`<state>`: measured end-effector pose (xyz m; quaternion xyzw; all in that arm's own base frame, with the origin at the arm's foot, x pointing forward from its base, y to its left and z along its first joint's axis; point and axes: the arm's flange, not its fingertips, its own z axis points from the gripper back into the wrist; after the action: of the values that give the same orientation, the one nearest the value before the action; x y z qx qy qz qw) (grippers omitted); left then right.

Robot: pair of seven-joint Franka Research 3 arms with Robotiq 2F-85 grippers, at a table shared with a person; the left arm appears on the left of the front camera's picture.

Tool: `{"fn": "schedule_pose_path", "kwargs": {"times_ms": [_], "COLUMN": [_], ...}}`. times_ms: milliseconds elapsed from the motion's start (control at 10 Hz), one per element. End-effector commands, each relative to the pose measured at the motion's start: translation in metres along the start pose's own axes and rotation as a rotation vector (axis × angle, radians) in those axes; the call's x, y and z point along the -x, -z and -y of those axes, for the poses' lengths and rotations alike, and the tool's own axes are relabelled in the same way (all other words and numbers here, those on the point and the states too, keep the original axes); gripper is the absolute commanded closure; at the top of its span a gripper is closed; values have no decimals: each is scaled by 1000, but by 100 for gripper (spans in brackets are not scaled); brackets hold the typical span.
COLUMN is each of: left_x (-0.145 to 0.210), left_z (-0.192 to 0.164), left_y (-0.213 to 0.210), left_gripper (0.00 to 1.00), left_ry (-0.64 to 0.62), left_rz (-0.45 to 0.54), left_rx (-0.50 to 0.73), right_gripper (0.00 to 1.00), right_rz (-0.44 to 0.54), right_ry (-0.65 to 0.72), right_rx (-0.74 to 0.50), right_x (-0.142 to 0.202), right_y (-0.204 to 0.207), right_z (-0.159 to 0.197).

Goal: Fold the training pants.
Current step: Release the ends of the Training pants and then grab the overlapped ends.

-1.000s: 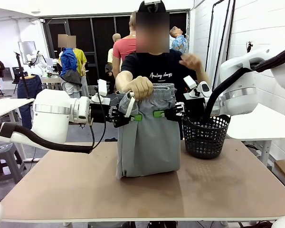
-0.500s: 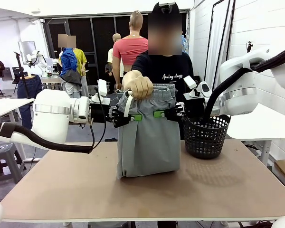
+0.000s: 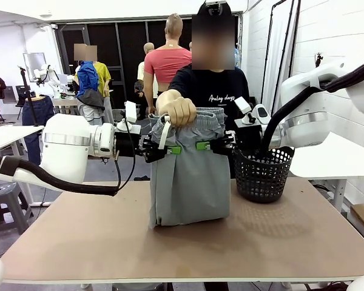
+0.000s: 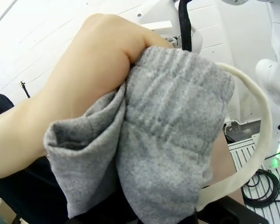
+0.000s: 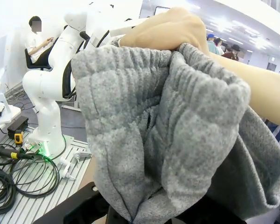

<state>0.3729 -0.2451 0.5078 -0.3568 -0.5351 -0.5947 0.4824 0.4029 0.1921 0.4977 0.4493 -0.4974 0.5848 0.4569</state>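
Grey jersey: we count one pair of training pants, two grippers, one person's hand and one black mesh basket. Brown wooden table, white-walled workshop behind. The pants hang upright mid-table, hem touching the tabletop, basket just beside them. Left gripper and right gripper each clamp the fabric just below the waistband, one per side. The hand grips the waistband above them.
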Motion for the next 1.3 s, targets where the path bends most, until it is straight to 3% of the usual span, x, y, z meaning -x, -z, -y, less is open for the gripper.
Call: {"fn": "schedule_pose_path", "kwargs": {"times_ms": [0, 900, 1000, 1100, 1200], "left_x": [-3, -3, 0, 2, 3], "left_z": [-1, -1, 0, 0, -1], "left_y": [1, 1, 0, -2, -3], "left_gripper": [100, 100, 100, 92, 72], "left_ry": [4, 4, 0, -10, -22], "left_rz": [3, 3, 0, -5, 8], "left_rx": [-1, -1, 0, -6, -20], "right_gripper": [100, 100, 100, 80, 60], "right_rz": [37, 37, 0, -6, 1], "right_ry": [-10, -10, 0, 1, 5], "right_rx": [8, 8, 0, -3, -23], "right_x": [-1, -1, 0, -1, -1], "right_y": [1, 1, 0, 0, 1], "right_z": [-5, -5, 0, 0, 0]}}
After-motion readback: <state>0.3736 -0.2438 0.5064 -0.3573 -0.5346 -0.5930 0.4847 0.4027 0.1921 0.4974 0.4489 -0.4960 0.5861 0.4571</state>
